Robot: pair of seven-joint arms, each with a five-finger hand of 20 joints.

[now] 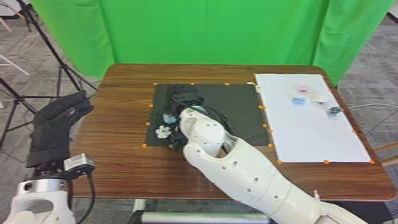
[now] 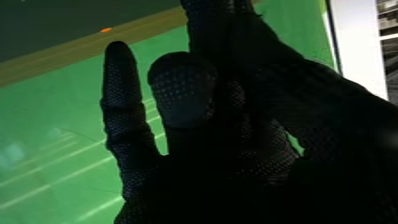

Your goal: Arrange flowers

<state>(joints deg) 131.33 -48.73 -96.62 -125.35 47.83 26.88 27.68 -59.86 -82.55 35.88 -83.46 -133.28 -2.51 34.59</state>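
In the head view, my right hand (image 1: 185,95) is over the upper left part of the black mat (image 1: 240,95). Just below it lie a pale blue flower (image 1: 169,119) and a white flower (image 1: 163,131). Whether the hand holds anything is hidden. On the white board (image 1: 311,140) are a pink flower (image 1: 303,90), a light blue one (image 1: 298,101), a white one (image 1: 320,100) and a dark blue-grey one (image 1: 334,111). My left hand (image 1: 59,120) is off the table's left side, its fingers relaxed. The right wrist view shows my right hand (image 2: 213,150) close up.
Orange markers line the edges of the mat and board on the brown table (image 1: 115,165). My right forearm crosses the table's front edge and the mat's lower part. A green curtain (image 1: 204,30) hangs behind, and a dark stand (image 1: 67,65) is at the left.
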